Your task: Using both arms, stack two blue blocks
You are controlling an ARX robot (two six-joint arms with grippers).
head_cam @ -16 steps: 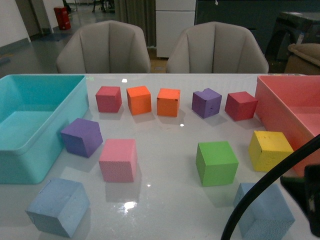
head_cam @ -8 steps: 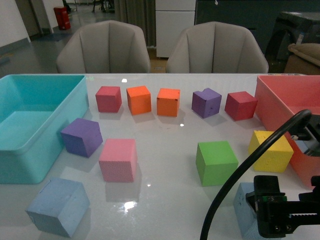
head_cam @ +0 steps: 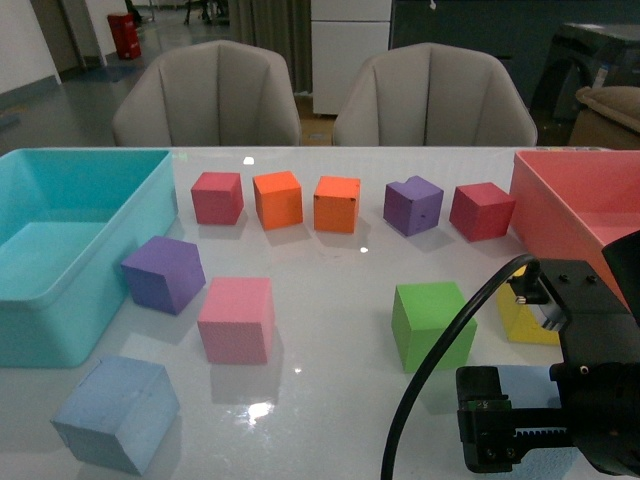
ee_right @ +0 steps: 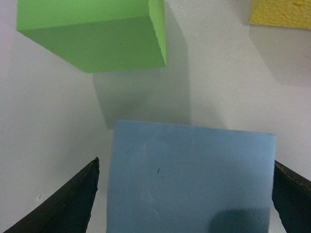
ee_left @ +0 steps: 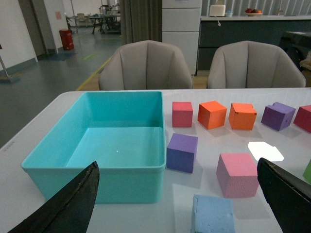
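One blue block [head_cam: 115,412] lies at the table's near left, in front of the teal bin. In the left wrist view that blue block [ee_left: 212,215] sits low between the fingers of my open left gripper [ee_left: 177,165], ahead of it and apart from both. The other blue block [ee_right: 192,177] fills the space between the fingers of my open right gripper [ee_right: 186,162], with a small gap on each side. In the front view the right arm's black body [head_cam: 590,400] covers most of this blue block [head_cam: 525,383]. The left arm is out of the front view.
A teal bin [head_cam: 60,290] stands at the left and a salmon bin [head_cam: 560,200] at the right. A green cube [head_cam: 432,325] and a yellow cube [head_cam: 520,318] lie just behind the right gripper. A pink cube [head_cam: 237,320] and a purple cube [head_cam: 163,273] lie mid-left. Red, orange and purple cubes line the back.
The right arm has come in from the lower right and moved left over the right blue block, now covering most of it and part of the yellow cube. No cube has shifted.
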